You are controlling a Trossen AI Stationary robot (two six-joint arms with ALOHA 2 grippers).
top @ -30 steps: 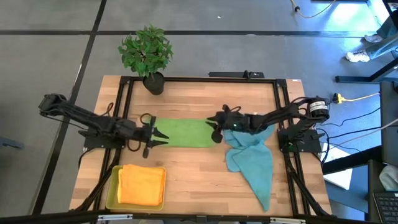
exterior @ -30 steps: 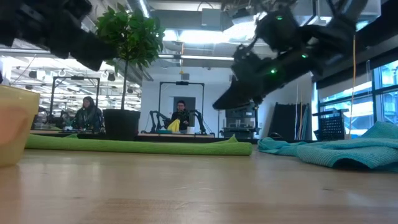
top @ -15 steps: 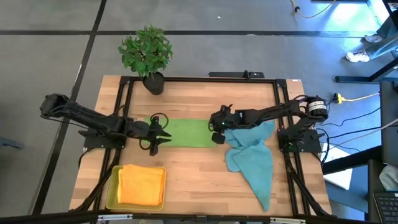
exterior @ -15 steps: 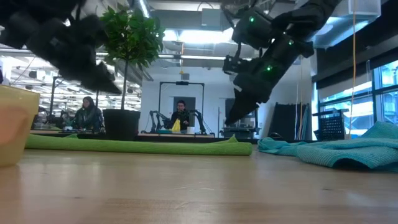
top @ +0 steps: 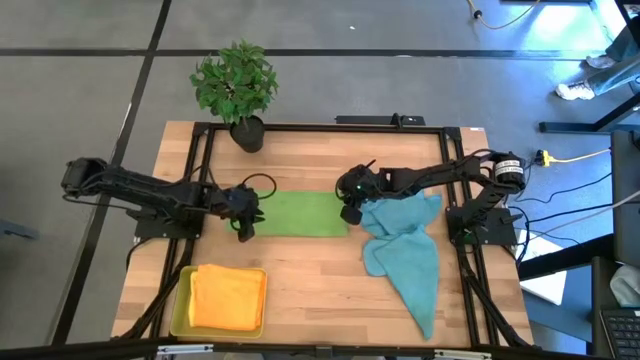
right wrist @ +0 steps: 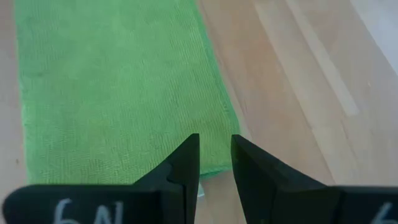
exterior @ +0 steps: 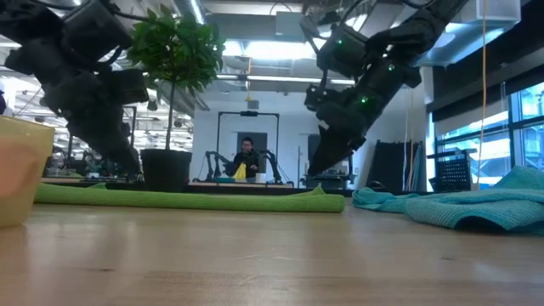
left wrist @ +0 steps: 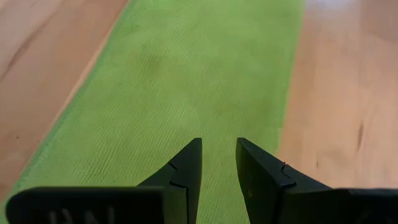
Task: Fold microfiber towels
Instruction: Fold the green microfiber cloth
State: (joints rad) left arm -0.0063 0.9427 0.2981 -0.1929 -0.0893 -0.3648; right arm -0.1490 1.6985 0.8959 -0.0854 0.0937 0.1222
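Left gripper [top: 243, 226] and right gripper [top: 348, 212], each slightly parted and empty, have descended toward one green towel's [top: 295, 213] ends at mid-table; teal-blue towels [top: 405, 255] right, orange towel [top: 228, 297] near-left.

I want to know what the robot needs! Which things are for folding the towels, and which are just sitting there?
For the job: green towel, blue towels, orange towel, left gripper and right gripper, one over each end of the green towel.

Just sitting there: potted plant, yellow tray.
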